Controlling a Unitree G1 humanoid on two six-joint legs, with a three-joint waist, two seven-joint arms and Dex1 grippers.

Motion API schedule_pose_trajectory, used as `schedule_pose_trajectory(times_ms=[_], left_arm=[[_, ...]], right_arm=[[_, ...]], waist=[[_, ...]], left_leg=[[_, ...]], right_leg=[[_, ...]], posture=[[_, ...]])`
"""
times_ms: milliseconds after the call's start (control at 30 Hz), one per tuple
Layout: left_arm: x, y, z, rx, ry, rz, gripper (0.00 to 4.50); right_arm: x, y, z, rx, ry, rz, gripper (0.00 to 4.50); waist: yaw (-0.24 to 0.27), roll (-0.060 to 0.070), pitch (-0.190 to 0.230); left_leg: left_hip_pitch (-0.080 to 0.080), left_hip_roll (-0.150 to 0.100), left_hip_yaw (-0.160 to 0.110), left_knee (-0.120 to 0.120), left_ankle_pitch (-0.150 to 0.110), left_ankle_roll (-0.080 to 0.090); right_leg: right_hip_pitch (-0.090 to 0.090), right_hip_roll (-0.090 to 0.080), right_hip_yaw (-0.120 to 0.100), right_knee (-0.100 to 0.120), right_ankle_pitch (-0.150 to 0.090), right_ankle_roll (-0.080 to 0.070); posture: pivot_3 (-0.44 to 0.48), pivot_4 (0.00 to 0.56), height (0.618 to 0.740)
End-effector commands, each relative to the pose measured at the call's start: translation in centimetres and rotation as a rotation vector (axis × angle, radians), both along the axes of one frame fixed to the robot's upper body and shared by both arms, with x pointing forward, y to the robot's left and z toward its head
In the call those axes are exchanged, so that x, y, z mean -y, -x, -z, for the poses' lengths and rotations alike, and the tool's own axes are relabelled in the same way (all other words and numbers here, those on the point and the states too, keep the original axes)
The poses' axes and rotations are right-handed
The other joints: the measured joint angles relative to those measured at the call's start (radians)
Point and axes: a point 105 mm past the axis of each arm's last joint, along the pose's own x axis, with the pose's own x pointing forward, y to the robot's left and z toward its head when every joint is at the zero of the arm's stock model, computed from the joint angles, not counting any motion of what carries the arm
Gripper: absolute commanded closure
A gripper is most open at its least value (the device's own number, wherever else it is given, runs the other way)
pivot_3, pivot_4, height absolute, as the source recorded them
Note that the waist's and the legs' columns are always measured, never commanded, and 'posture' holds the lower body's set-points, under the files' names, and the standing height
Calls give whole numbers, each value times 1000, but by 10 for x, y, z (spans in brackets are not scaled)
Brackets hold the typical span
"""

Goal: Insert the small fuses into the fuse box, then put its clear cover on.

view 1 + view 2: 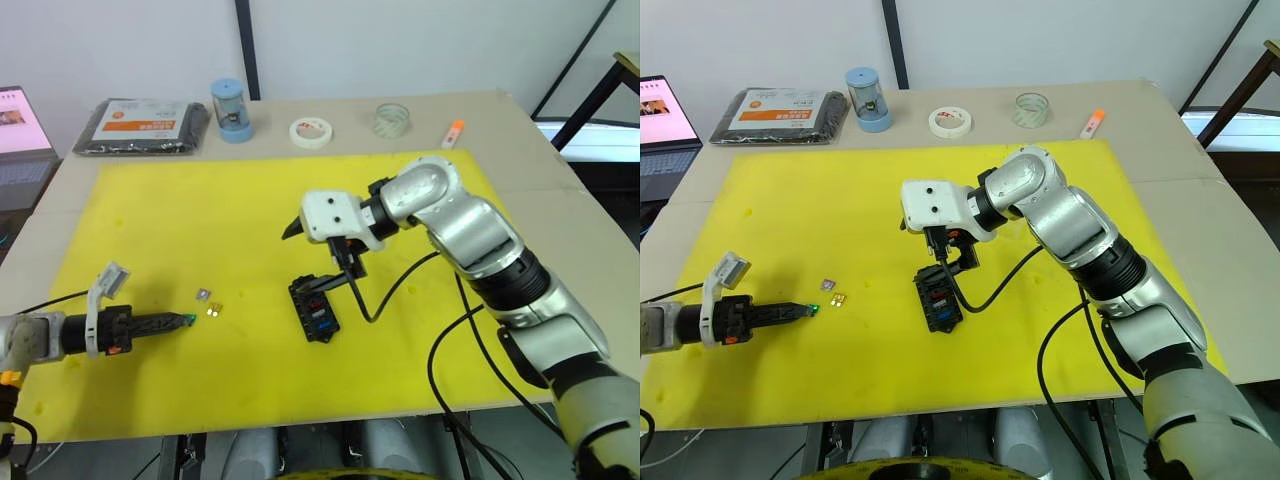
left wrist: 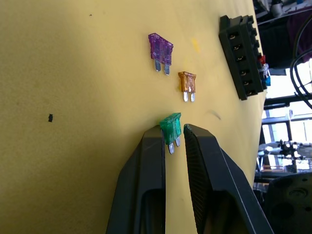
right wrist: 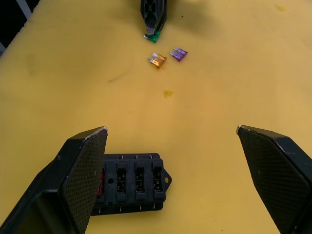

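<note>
The black fuse box (image 1: 315,310) lies on the yellow mat (image 1: 200,220), with a red and a blue fuse seated in it. My right gripper (image 3: 171,128) hovers just above the box's far end, open wide and holding nothing. To the left, my left gripper (image 1: 186,320) lies low over the mat, shut on a green fuse (image 2: 171,128) at its tips. A purple fuse (image 2: 161,48) and a yellow-orange fuse (image 2: 187,82) lie loose on the mat between the left gripper and the fuse box (image 2: 241,58). The clear cover is out of view.
Along the table's back edge stand a black packet with an orange label (image 1: 143,125), a blue canister (image 1: 230,110), a white tape roll (image 1: 311,132), a clear tape roll (image 1: 392,119) and an orange marker (image 1: 453,132). A black cable (image 1: 400,285) loops beside the box.
</note>
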Motion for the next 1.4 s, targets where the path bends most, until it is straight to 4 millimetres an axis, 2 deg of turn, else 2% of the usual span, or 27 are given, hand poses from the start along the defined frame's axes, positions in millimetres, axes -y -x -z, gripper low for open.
schedule_pose_trajectory(times_ms=[33, 367, 433, 533, 633, 733, 800, 900, 1033, 1167, 1233, 1400], left_arm=[[-2, 3, 1, -8, -11, -7, 4445], [-3, 2, 3, 27, -44, -5, 4445], [-2, -5, -5, 80, -36, -8, 4445], [7, -17, -35, 230, 3, 6, 4445], [29, -17, -70, 370, 51, 84, 4445], [54, -7, -91, 472, 77, 183, 4445], [77, 1, -106, 563, 82, 270, 4445], [101, 3, -123, 690, 87, 335, 4445], [123, 1, -141, 814, 98, 376, 4445], [136, 1, -149, 866, 114, 399, 4500], [141, 1, -149, 879, 115, 408, 4500], [147, -2, -149, 885, 119, 413, 4500]], right_arm=[[-4, 2, -5, 25, -9, -25, 0], [-2, 4, -6, 18, -14, -20, 0], [-1, 3, -7, 5, -28, -8, 0], [4, 4, -13, -49, -73, 39, 0], [10, 11, -24, -197, -149, 97, 0], [17, 20, -32, -308, -189, 125, 0], [24, 24, -38, -375, -219, 162, 0], [32, 23, -49, -501, -281, 232, 0], [41, 23, -57, -557, -309, 279, 0], [43, 28, -64, -591, -325, 284, 861], [41, 30, -68, -608, -331, 282, 1475], [36, 31, -71, -623, -338, 280, 1475]], waist=[[0, 0, 0], [0, 0, 0], [1, 0, 0], [5, 0, 0], [8, -1, 0], [6, -1, 0], [6, -1, 0], [6, -1, 0], [7, -1, 0], [3, -1, 0], [4, -1, 0], [6, -1, 0]], left_leg=[[0, 0, 0, 0, 0, 0], [0, 0, 0, 0, 0, 0], [0, 0, 0, 0, 0, 0], [0, 0, 0, 0, 0, 0], [-1, 1, -1, 0, 0, 0], [-2, 0, -1, 0, 0, 0], [-1, -1, -1, 0, 0, 0], [-1, 0, -1, 0, 0, 0], [0, 0, -2, 0, 0, -1], [0, 0, -1, 0, 0, 0], [0, 0, -1, 0, 0, 0], [0, 0, -2, 0, 0, 0]], right_leg=[[0, 0, 0, 0, 0, 0], [0, 0, 0, 0, 0, 0], [0, 0, 0, 0, 0, 0], [0, 0, 0, 0, 0, 0], [0, -1, 0, 0, 0, 0], [0, -4, 0, 0, 0, 0], [0, -6, 0, -1, 0, 0], [1, -6, 0, -2, 0, 0], [1, -4, 0, -2, 0, 0], [1, -2, 0, -2, 0, 0], [1, -1, 0, -2, 0, 0], [2, 0, 0, -2, 0, 0]], posture=[[0, 150, 740], [0, 150, 740], [0, 150, 740], [0, 150, 740], [0, 150, 740], [0, 150, 740], [0, 150, 740], [0, 150, 740], [0, 150, 740], [0, 150, 740], [0, 150, 740], [0, 150, 740]])
